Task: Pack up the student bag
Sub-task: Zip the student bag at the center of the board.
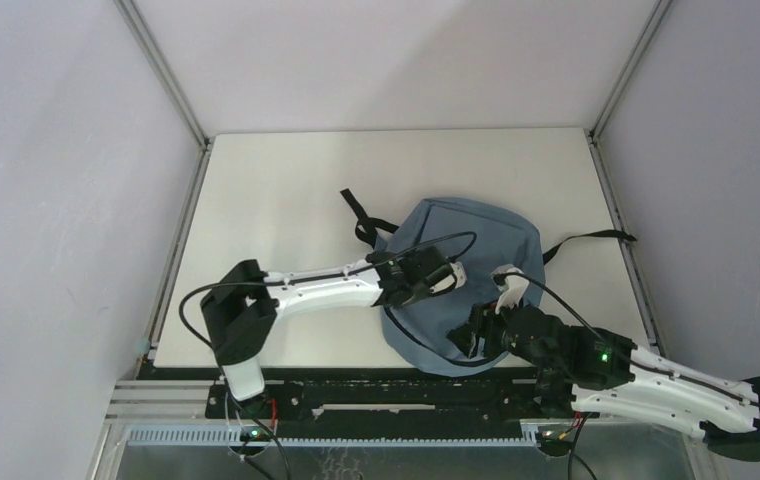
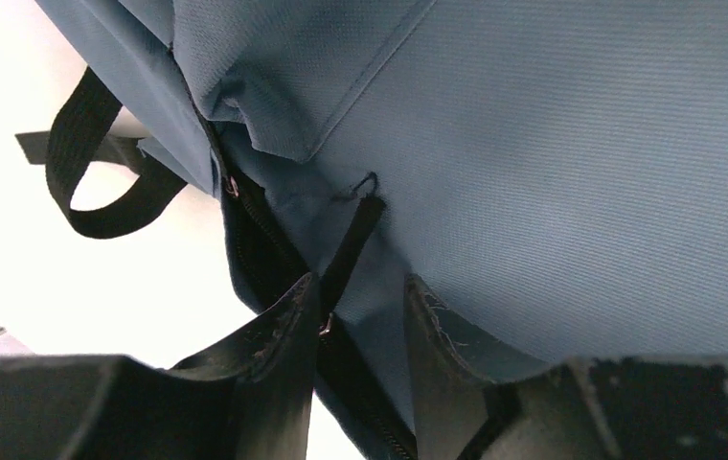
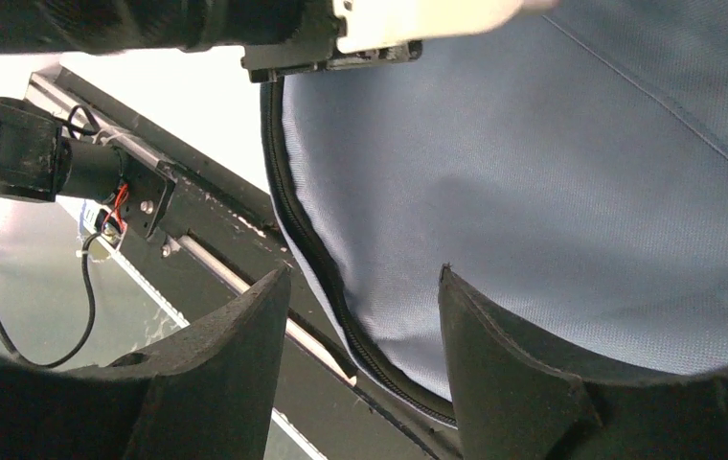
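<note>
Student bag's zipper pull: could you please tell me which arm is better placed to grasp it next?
Left, probably. The open left gripper brackets the black zipper pull on the student bag. The right gripper, also open, faces only plain fabric and zipper track, with no pull in view.

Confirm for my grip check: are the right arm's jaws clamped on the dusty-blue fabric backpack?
No; the right arm's jaws stand wide apart, the dusty-blue fabric backpack visible between them.

This is a robot lab test cell: plain pale walls (image 1: 56, 150) and aluminium posts (image 1: 161, 70) box in a white table (image 1: 286, 200), two arms (image 1: 326, 290) are bolted to a black rail (image 1: 386, 395) at its near edge, and loose cables (image 1: 182, 312) run exposed.
</note>
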Available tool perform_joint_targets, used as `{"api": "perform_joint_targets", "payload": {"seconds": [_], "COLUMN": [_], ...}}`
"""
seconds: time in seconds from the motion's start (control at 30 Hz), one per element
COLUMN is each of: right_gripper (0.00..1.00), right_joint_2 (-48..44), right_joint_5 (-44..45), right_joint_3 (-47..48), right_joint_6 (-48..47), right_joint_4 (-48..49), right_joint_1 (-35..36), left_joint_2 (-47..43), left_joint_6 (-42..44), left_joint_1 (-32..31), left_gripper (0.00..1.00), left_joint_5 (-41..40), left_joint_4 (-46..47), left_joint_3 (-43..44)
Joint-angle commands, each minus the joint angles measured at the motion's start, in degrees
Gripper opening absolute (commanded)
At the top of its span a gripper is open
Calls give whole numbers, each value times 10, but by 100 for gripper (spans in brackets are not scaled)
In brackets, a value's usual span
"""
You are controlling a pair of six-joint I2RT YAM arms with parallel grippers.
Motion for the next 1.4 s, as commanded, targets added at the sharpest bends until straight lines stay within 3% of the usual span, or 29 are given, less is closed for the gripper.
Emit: {"api": "perform_joint_targets", "payload": {"seconds": [0.0, 0.43, 0.6, 0.87, 1.03, 1.13, 1.37], "right_gripper": [66, 66, 66, 66, 68, 88, 89], "right_joint_2": [14, 33, 33, 58, 91, 121, 280], "right_joint_5": [-6, -28, -30, -50, -41, 28, 134], "right_joint_3": [1, 1, 1, -1, 0, 5, 44], "right_joint_6": [-4, -19, -21, -31, -71, -97, -129], "right_joint_4": [19, 29, 30, 51, 125, 173, 172], "right_joint_1": [-11, -28, -32, -34, 34, 109, 176], "left_joint_2": [23, 49, 46, 10, -21, -38, -69], "left_joint_6": [26, 28, 23, -8, -47, -81, -140], "left_joint_1": [-5, -4, -3, -3, 17, 51, 116], "left_gripper": [41, 1, 0, 0, 0, 0, 0], "left_joint_5": [-69, -158, -185, -158, -87, -19, 125], "left_joint_4": [0, 39, 36, 29, 35, 47, 60], "left_joint_3": [30, 56, 64, 57, 49, 39, 22]}}
